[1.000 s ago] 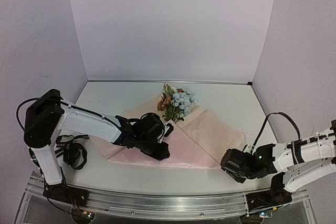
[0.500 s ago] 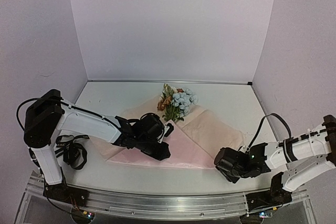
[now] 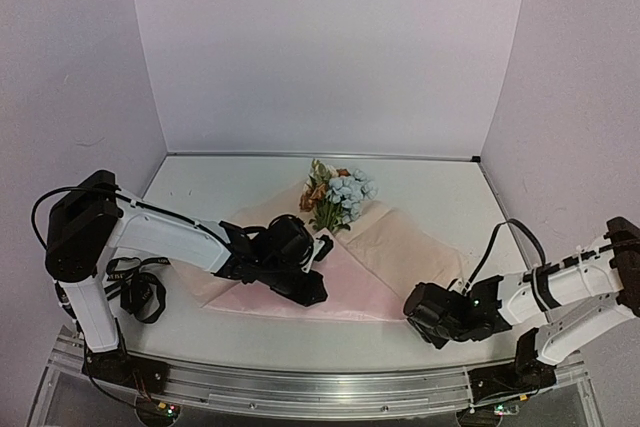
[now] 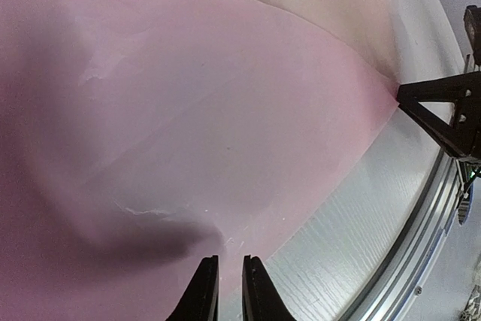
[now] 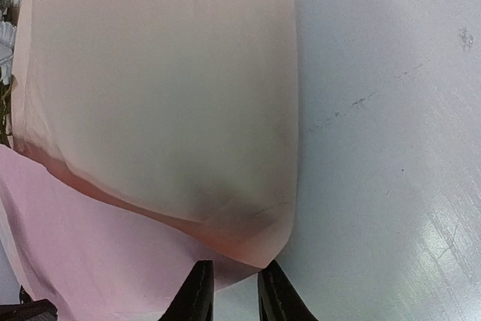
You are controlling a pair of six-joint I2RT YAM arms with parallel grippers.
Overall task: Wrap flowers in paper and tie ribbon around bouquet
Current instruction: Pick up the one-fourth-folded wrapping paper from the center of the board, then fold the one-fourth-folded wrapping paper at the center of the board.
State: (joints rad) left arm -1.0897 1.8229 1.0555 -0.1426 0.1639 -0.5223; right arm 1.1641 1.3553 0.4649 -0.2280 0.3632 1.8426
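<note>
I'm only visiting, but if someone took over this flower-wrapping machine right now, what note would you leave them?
Left claw: nearly shut at the pink paper's near edge; I cannot confirm a pinch.
Right claw: narrowly open at the paper's near right corner.
Flowers: on the paper's far end, blooms past its edge.
Done: one flap seems folded across the stems.
Left: finish wrapping, then tie the ribbon, which lies at the table's left.

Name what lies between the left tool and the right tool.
Only the pink and peach paper, spanning from the left tool to the right tool; the top view shows it.
</note>
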